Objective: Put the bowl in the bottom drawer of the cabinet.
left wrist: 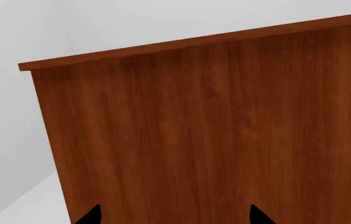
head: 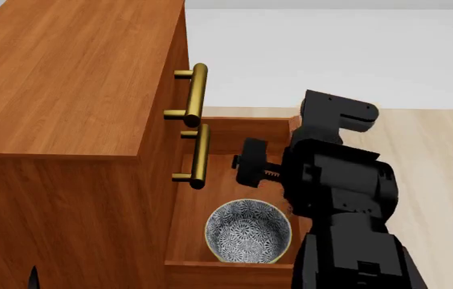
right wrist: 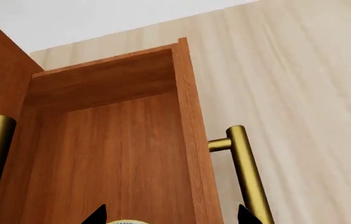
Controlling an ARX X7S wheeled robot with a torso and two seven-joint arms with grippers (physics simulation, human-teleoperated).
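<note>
Only head view shows bowl (head: pixel 248 232) in bottom drawer (head: pixel 185 241); both claws spread, empty.

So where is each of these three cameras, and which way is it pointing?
Head view: on the robot's head, looking down at the cabinet, the open bottom drawer and the bowl inside; the black right arm shows.
Left wrist view: near the left tool, facing a plain cabinet side; only two black fingertips show.
Right wrist view: near the right tool, looking into the drawer past its brass handle; two fingertips show.
Shared: head and right wrist views both show the drawer's inside.
</note>
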